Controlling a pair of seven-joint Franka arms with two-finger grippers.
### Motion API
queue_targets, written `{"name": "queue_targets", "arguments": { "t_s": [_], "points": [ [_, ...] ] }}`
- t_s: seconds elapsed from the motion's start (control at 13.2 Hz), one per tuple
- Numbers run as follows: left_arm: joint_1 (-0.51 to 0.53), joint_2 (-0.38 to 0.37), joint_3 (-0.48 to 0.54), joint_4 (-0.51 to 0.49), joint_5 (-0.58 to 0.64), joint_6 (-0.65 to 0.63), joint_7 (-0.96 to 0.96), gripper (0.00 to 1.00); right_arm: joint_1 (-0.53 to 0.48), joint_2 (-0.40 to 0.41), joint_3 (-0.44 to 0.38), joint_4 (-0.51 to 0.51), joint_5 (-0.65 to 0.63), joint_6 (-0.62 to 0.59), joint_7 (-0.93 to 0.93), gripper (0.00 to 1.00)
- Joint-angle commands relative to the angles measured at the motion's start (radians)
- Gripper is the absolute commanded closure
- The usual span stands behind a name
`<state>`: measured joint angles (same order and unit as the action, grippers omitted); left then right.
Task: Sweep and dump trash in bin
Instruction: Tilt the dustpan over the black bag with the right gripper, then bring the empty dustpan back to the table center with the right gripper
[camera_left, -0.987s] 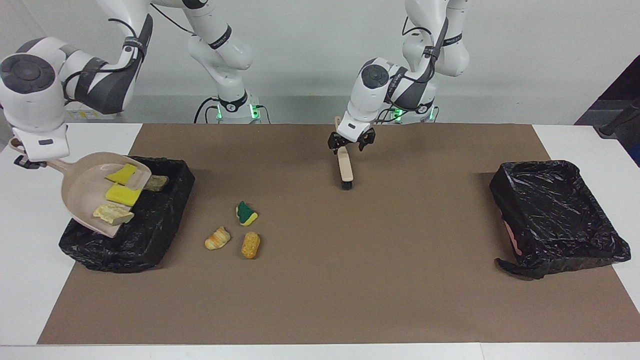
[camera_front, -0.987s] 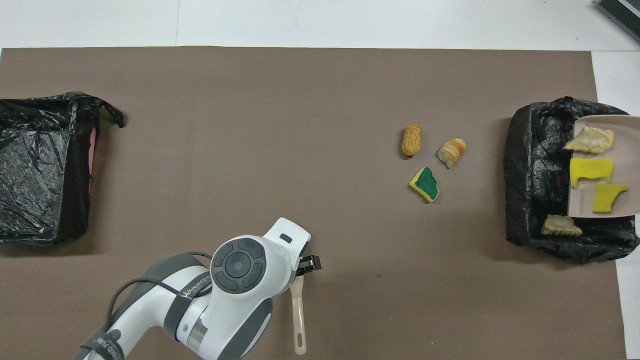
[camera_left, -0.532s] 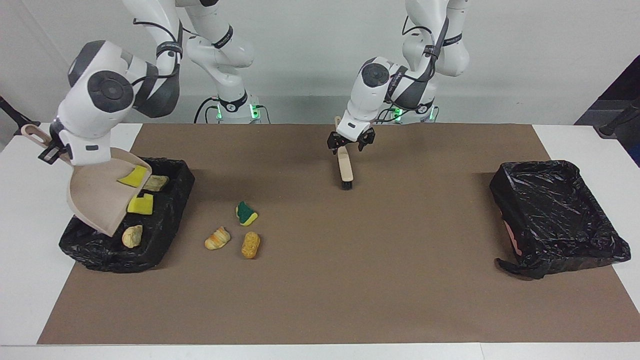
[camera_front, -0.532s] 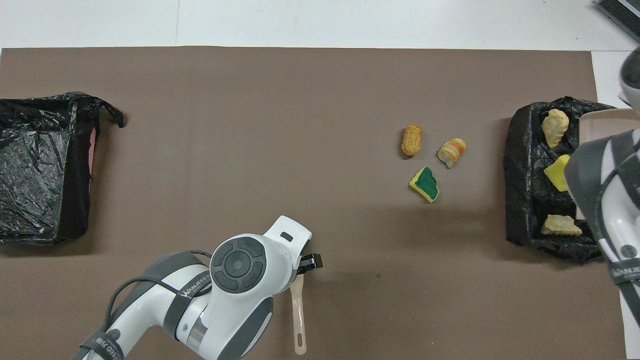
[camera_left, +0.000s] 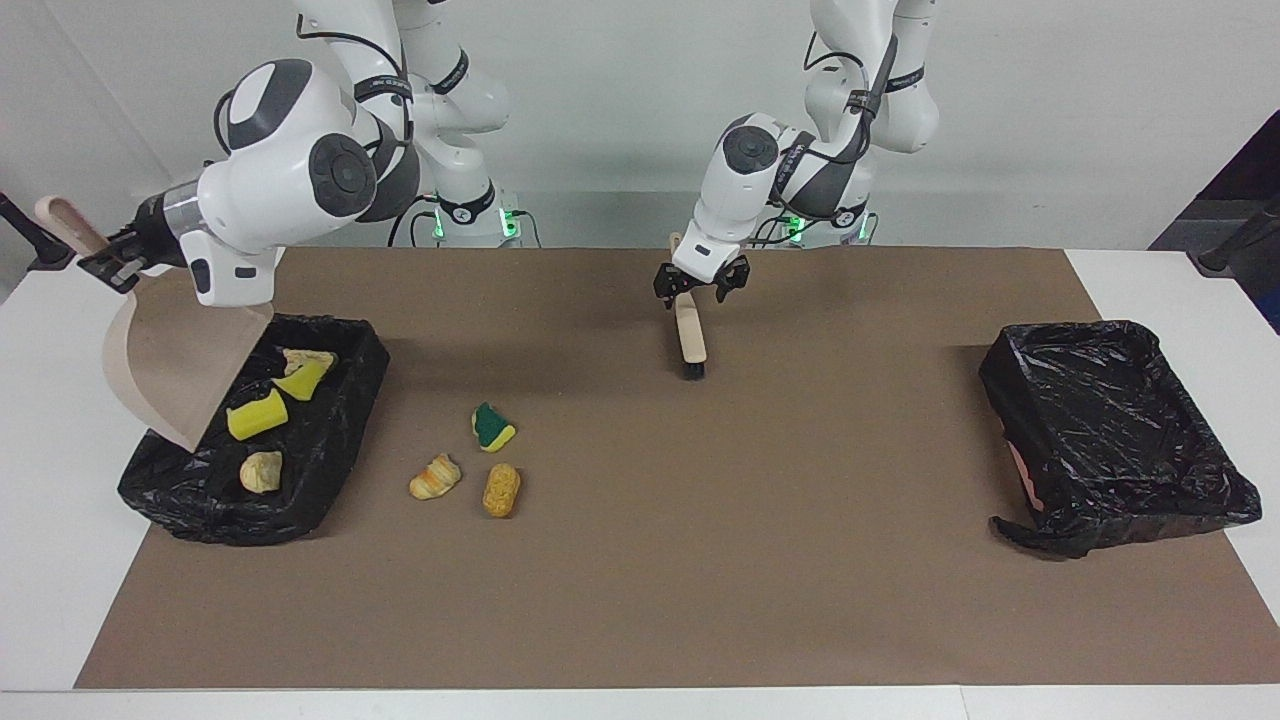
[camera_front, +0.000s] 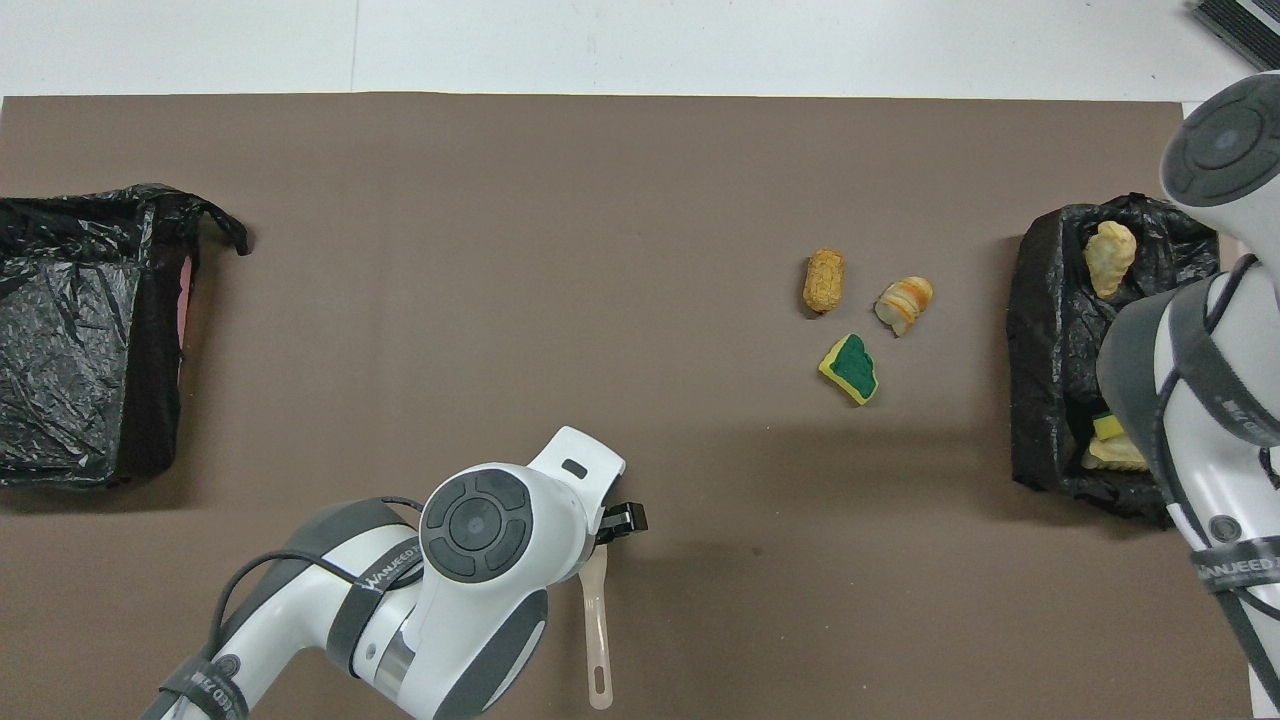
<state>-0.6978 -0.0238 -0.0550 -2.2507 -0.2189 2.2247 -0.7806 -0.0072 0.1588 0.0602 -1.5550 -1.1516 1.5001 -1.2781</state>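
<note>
My right gripper (camera_left: 112, 262) is shut on the handle of the beige dustpan (camera_left: 165, 370). It holds the pan tipped steeply, lip down, over the black-lined bin (camera_left: 345, 440) at the right arm's end. The pan is empty. In the bin lie two yellow sponge chunks (camera_left: 257, 416) and two pastry pieces (camera_left: 262, 470). On the mat beside the bin lie a green-and-yellow sponge piece (camera_left: 492, 427) (camera_front: 850, 367) and two pastries (camera_left: 435, 477) (camera_left: 501, 489). My left gripper (camera_left: 700, 280) is open above the beige brush (camera_left: 690, 340), bristles down on the mat.
A second black-lined bin (camera_left: 1110, 430) (camera_front: 80, 350) stands at the left arm's end of the brown mat. The right arm covers part of the first bin (camera_front: 1040, 330) in the overhead view. The brush handle (camera_front: 596, 640) shows beside the left arm.
The right arm swung in and tipped the dustpan steeper. The two yellow sponges and the pastry slid off it into the bin. The left arm and brush stayed still.
</note>
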Motion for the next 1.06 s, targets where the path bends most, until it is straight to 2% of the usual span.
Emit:
{"name": "queue_targets", "arguments": {
  "t_s": [0.0,0.23,0.38,0.76,0.99],
  "points": [
    [0.015,0.011,-0.006,0.019,0.019,0.0,-0.008,0.0,-0.051,-0.025,0.0,0.024,0.255,0.06,0.022,1.0],
    [0.032,0.024,-0.006,0.029,0.019,0.0,-0.008,0.0,-0.089,-0.021,0.0,0.026,0.506,0.103,0.132,1.0],
    [0.04,0.025,-0.006,0.031,0.019,0.003,-0.008,0.0,-0.088,-0.022,-0.003,0.026,0.692,0.118,0.3,1.0],
    [0.102,0.039,-0.006,0.036,0.03,0.012,-0.006,0.0,0.009,0.018,0.01,0.023,0.919,0.078,0.851,1.0],
    [0.164,0.057,-0.006,0.106,0.029,0.016,-0.02,0.0,0.105,0.074,0.01,0.027,1.042,0.081,1.142,1.0]
  ]
}}
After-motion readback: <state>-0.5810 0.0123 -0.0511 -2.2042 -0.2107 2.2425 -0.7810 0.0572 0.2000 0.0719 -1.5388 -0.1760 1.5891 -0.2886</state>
